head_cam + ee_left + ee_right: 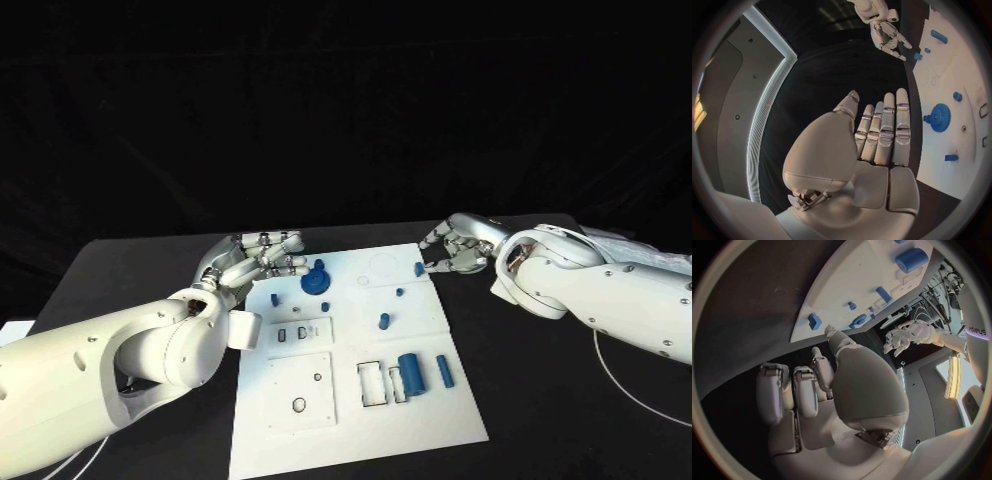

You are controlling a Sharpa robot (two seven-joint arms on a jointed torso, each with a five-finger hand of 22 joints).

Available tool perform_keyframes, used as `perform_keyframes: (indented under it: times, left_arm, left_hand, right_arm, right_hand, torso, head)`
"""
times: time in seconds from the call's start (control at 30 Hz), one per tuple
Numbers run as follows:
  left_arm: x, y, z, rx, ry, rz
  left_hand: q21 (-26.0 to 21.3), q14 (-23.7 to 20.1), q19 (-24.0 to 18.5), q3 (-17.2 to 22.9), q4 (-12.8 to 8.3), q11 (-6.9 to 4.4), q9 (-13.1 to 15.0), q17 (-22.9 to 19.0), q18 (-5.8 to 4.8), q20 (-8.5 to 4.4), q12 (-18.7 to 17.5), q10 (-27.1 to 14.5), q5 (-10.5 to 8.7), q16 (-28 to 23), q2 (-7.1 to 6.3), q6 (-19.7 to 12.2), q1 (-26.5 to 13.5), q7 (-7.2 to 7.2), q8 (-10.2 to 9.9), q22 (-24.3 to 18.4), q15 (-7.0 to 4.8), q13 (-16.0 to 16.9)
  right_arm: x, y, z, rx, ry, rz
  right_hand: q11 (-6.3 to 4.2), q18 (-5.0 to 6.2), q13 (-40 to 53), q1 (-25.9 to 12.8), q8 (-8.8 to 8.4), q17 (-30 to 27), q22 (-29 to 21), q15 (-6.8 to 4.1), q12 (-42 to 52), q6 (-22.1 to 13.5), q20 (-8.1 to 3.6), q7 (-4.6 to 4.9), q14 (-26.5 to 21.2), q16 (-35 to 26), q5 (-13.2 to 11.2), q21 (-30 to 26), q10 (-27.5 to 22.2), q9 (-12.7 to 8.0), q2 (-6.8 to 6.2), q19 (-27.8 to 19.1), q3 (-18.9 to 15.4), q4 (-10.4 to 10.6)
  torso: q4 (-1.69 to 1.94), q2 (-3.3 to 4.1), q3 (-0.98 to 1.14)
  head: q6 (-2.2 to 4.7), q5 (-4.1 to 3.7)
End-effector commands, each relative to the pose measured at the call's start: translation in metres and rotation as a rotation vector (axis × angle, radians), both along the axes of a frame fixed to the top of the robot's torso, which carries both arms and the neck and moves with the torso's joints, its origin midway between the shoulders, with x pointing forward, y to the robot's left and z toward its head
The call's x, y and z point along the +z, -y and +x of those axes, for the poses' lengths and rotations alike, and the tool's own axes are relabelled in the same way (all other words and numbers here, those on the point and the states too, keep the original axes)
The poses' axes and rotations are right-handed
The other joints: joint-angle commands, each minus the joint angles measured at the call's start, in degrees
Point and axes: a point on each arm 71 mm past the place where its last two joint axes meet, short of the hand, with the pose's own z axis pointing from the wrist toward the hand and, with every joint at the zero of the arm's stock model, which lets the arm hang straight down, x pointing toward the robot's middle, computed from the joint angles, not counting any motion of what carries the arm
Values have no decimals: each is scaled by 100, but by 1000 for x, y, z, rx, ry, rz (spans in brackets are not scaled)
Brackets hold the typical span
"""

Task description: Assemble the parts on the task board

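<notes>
Bench: black bench [577, 400], matte, with the white task board [361, 420] lying flat in its middle.
Room: black backdrop behind the bench in the head view; the left wrist view shows a pale lit strip [764, 115] along a grey wall panel.
Writing: dark lettering on a white arm part [974, 331] in the right wrist view, too small to read surely.
Task board: cut with rectangular recesses and small holes; its far edge lies between the 2 hands.
Parts: a blue gear [313, 280] stands near the board's far left corner; a small blue piece [384, 320] stands near the middle; 2 blue cylinders [411, 374] lie side by side near the right edge; a small blue block [418, 268] sits at the far right edge.
Left hand: left hand [260, 258] just beside the board's far left edge, fingers [886, 130] straight and close together, holding nothing.
Right hand: right hand [456, 250] just off the board's far right corner, near the small blue block, fingers [786, 390] loosely bent, apart, holding nothing.
</notes>
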Motion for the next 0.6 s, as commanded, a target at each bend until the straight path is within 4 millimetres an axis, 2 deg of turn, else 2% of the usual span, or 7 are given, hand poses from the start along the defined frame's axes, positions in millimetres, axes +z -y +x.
perform_keyframes:
  times: [0.03,0.4,0.6]
  left_arm:
    - [1,2,0,-21,10,-17]
    - [1,2,0,-18,10,-15]
    - [1,2,1,-18,9,-15]
  left_hand:
    - [-32,35,50,6,-34,19,-7,6,68,1,-30,14,-20,-26,65,0,9,14,-30,-8,23,-5]
    - [-36,38,53,16,-49,17,-6,9,68,-1,-34,19,-19,-35,73,4,19,13,-34,-12,21,-5]
    - [-36,38,53,16,-49,17,-6,9,68,-1,-34,19,-19,-35,73,4,19,13,-34,-12,21,-5]
  right_arm:
    - [-4,-5,0,53,-11,-12]
    - [-17,-8,5,44,-30,-26]
    - [-20,-7,8,30,-35,-40]
  right_hand:
    - [-15,-90,156,84,-1,1213,235,45,-28,-42,42,7,532,17,28,28,-41,5,8,73,6,-54]
    - [-19,-91,187,153,29,1217,246,42,9,48,44,5,533,18,42,34,-9,22,77,74,84,-140]
    - [-26,-92,200,173,40,1222,251,38,25,110,41,0,533,20,50,36,5,30,116,74,138,-180]
  torso:
    - [15,5,-1]
    - [11,-2,-5]
    - [15,-1,-5]
  head:
    - [-23,-13]
    - [-61,6]
    - [-72,-23]
